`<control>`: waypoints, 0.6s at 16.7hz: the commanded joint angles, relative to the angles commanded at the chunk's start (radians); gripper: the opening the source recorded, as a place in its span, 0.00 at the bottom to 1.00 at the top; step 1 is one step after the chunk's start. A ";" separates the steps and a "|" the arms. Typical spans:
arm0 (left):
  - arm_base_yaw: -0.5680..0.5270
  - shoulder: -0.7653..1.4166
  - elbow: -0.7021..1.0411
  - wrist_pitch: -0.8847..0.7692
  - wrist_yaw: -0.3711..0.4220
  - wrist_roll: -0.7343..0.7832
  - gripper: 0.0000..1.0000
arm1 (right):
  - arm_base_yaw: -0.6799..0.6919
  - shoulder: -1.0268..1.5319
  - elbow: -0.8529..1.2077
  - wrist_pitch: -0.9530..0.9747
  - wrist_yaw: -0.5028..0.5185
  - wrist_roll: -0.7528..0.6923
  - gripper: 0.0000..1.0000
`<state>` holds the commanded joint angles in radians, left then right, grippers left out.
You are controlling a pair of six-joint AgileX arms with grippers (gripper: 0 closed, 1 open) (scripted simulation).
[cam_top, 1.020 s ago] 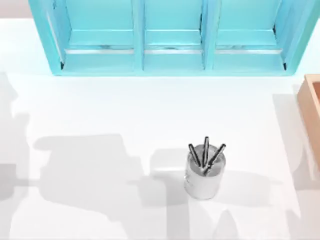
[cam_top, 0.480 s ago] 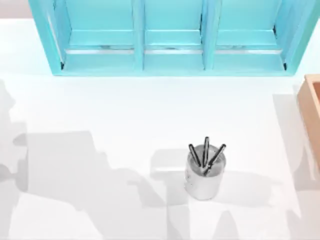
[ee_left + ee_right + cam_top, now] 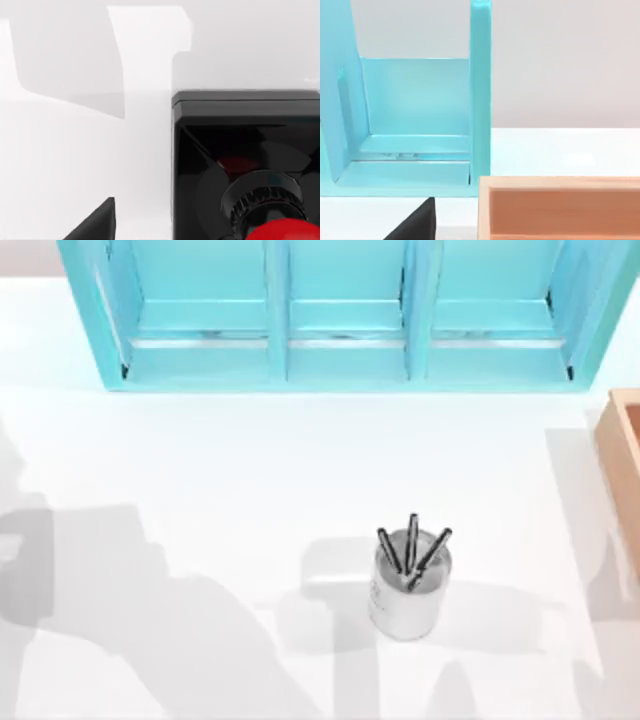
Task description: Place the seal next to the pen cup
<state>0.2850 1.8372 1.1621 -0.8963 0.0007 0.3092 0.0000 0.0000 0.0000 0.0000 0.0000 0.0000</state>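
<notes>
Item one, the pen cup (image 3: 406,592): a silvery translucent cylinder standing upright on the white table (image 3: 250,460), toward 5 o'clock from the middle of the top view, with three dark grey pens (image 3: 411,545) fanning out of its mouth toward 12 o'clock. Nothing touches it, and grey shadows lie on the tabletop round it. Item two, the seal (image 3: 245,170): in the left wrist view it appears very close to the camera, its black squarish base seen from above, a ribbed black collar over that, and the glossy red knob (image 3: 282,231) cut by the picture's edge. White tabletop shows beside the base. Its bearing from the pen cup cannot be told. Item three, the left gripper (image 3: 95,225): a dark wedge of it shows in the left wrist view, apart from the seal's base with white surface between them. Whether it is wide, narrow or holding anything cannot be told. Item four, the right gripper (image 3: 415,222): a like dark wedge in the right wrist view, facing the shelf and the box; its state likewise cannot be told. Item five, a turquoise shelf unit (image 3: 340,315) with three bays along the table's 12 o'clock edge. Item six, a light wooden box (image 3: 625,455) at the 3 o'clock edge, well apart from the pen cup, its open inside seen in the right wrist view.
</notes>
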 joint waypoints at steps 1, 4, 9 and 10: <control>0.000 0.000 0.000 0.000 0.000 0.000 1.00 | 0.000 0.000 0.000 0.000 0.000 0.000 1.00; 0.000 0.000 0.000 0.000 0.000 0.000 0.77 | 0.000 0.000 0.000 0.000 0.000 0.000 1.00; 0.000 0.000 0.000 0.000 0.000 0.000 0.40 | 0.000 0.000 0.000 0.000 0.000 0.000 1.00; 0.000 0.000 0.000 0.000 0.000 0.000 0.32 | 0.000 0.000 0.000 0.000 0.000 0.000 1.00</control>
<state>0.2850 1.8372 1.1621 -0.8963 0.0007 0.3092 0.0000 0.0000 0.0000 0.0000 0.0000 0.0000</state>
